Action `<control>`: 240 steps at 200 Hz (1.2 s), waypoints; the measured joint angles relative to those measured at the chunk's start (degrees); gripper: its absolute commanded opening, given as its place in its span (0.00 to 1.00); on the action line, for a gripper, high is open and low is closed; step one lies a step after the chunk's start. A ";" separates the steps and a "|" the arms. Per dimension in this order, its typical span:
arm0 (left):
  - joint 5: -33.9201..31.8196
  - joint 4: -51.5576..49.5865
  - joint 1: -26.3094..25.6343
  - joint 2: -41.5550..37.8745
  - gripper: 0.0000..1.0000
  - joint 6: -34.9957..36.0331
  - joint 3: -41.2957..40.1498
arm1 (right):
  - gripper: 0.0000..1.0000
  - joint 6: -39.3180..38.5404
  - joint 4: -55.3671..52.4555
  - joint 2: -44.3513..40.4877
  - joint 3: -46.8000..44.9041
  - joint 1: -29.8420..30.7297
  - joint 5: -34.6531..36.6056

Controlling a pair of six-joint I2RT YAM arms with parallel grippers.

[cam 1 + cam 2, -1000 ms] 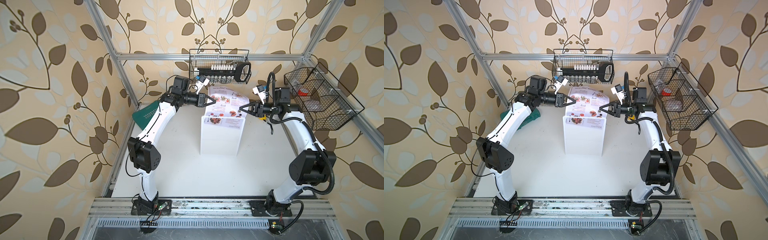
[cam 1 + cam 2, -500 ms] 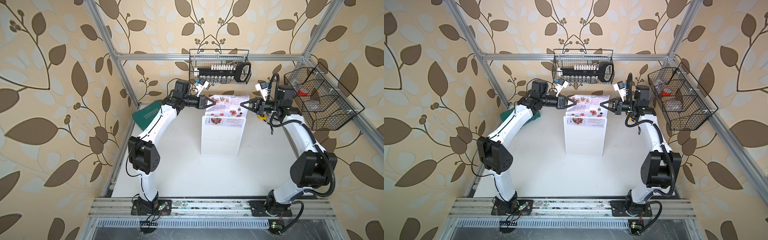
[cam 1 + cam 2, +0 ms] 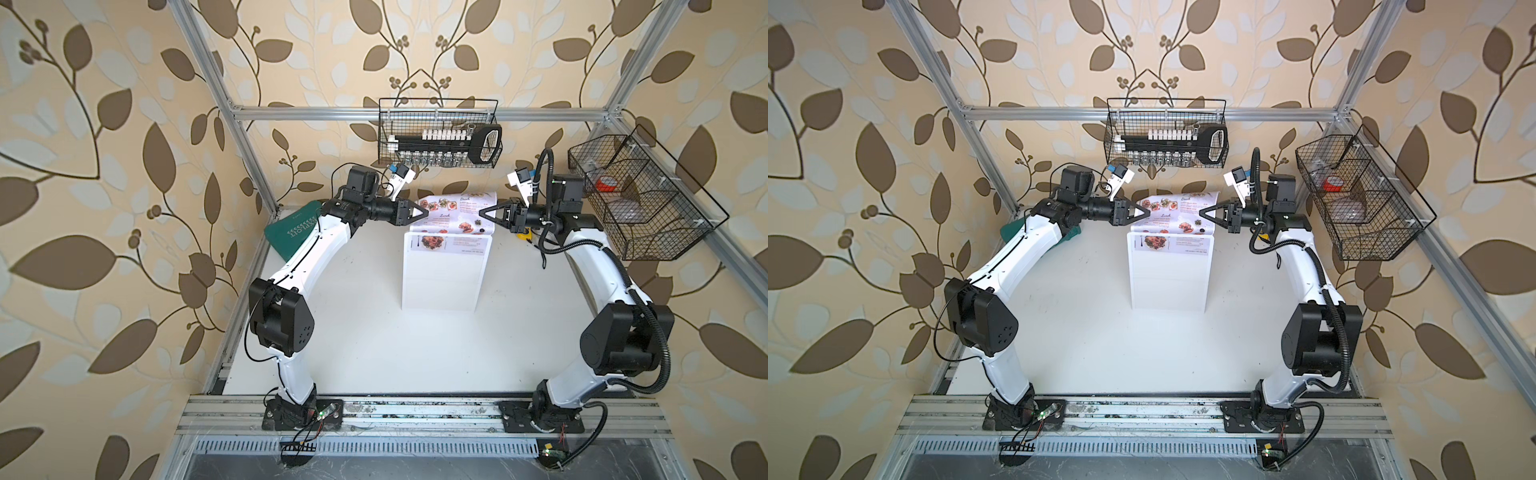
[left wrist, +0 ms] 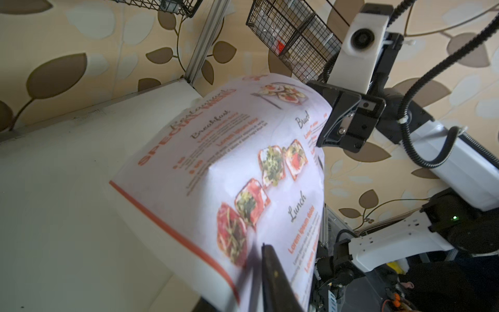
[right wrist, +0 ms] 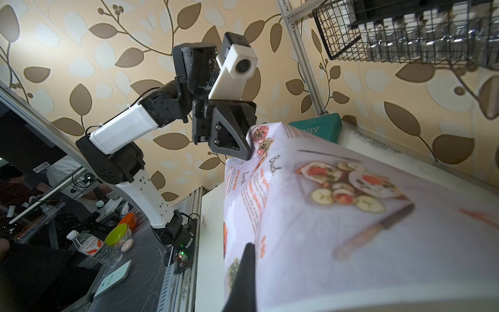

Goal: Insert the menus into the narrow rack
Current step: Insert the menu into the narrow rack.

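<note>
Right tool [image 3: 481, 212] pinches menu [image 3: 453, 208], partly inside rack [image 3: 440, 274].

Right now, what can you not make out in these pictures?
Menu small print: too small in both top views, blurred in both wrist views.
Left gripper grip: fingers blurred and cut off by the left wrist view's edge.
Rack slot: under the bent menu, both top views.
Side basket contents: behind mesh, too small.
Green case: partly behind the left arm.
</note>
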 measured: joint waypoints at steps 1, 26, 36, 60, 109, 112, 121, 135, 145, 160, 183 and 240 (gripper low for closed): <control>-0.09 -0.04 0.00 -0.04 0.34 0.04 -0.02 | 0.05 -0.02 -0.02 0.00 0.00 0.00 0.02; -0.50 -0.09 0.02 -0.48 0.43 0.50 -0.09 | 0.10 -0.04 0.00 0.02 0.00 0.00 0.52; -0.28 -0.04 0.11 -0.55 0.46 0.59 -0.09 | 0.13 0.15 0.04 0.02 0.00 0.00 0.57; 1.49 0.46 0.35 -0.57 0.51 0.09 -0.09 | 0.19 0.50 0.39 0.02 0.02 0.11 0.33; 4.02 0.28 0.35 -0.57 0.50 0.42 -0.07 | 0.00 0.37 1.20 0.02 0.15 1.01 -0.55; 4.00 0.26 0.35 -0.57 0.51 0.50 -0.07 | 0.00 0.11 1.01 0.02 0.15 1.01 -0.52; 3.98 0.04 0.35 -0.57 0.51 0.68 -0.07 | 0.00 -0.66 0.35 0.02 0.13 1.01 -0.55; 3.96 -0.48 0.35 -0.61 0.53 0.96 -0.07 | 0.00 -1.88 -0.28 0.00 -0.15 1.01 -0.57; 3.93 -0.81 0.35 -0.68 0.54 1.20 -0.07 | 0.01 -2.69 -0.50 -0.11 -0.81 1.01 -0.57; 3.93 -0.90 0.35 -0.87 0.55 1.51 -0.07 | 0.01 -3.78 -1.16 -0.15 -1.86 0.98 -0.55; 3.96 -0.87 0.35 -1.33 0.56 1.92 -0.07 | 0.05 -5.70 -3.32 -0.20 -2.27 0.96 -0.59; 5.09 -0.61 0.33 -1.51 0.56 1.90 1.42 | 0.29 -5.49 -3.74 -0.83 -1.84 0.94 -1.36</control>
